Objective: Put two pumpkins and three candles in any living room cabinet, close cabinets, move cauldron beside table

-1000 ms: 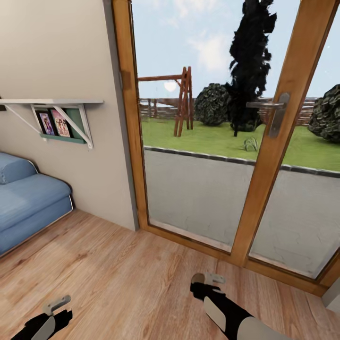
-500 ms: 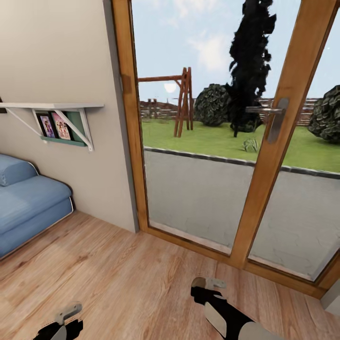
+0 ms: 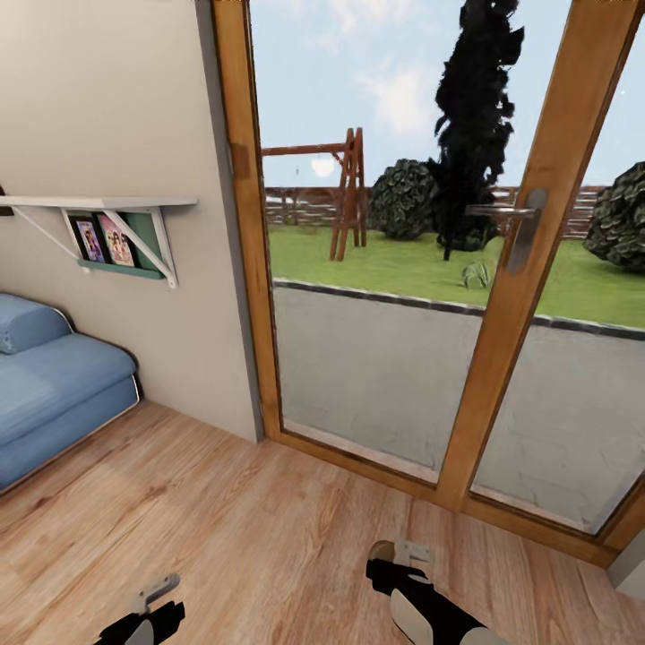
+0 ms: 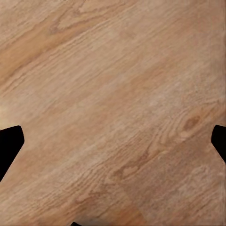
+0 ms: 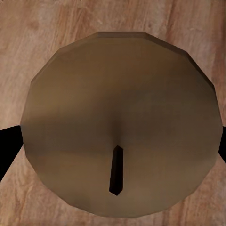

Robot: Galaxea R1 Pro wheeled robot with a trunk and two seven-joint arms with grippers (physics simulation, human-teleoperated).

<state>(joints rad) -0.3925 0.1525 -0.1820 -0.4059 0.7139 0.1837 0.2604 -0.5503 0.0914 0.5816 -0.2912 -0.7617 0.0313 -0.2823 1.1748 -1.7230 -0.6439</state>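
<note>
A brownish-grey candle (image 5: 122,94) with a short dark wick sits between the two dark fingers of my right gripper (image 5: 113,143), which is shut on it above the wooden floor. In the head view my right gripper (image 3: 399,560) hangs low at the bottom centre, the candle (image 3: 382,547) a small beige shape at its tip. My left gripper (image 3: 154,602) is at the bottom left. In its wrist view the left gripper (image 4: 113,146) is open over bare floorboards. The pumpkins, cabinet, table and cauldron are out of view.
A glazed wooden patio door (image 3: 515,296) with a metal handle (image 3: 520,224) stands straight ahead, garden beyond. A blue sofa (image 3: 45,385) is at the left under a white wall shelf (image 3: 98,202) with picture frames. Wooden floor (image 3: 251,520) lies in front.
My left gripper has shifted right and lower in the head view. The right gripper sits slightly lower, still holding the candle. The view itself has barely shifted.
</note>
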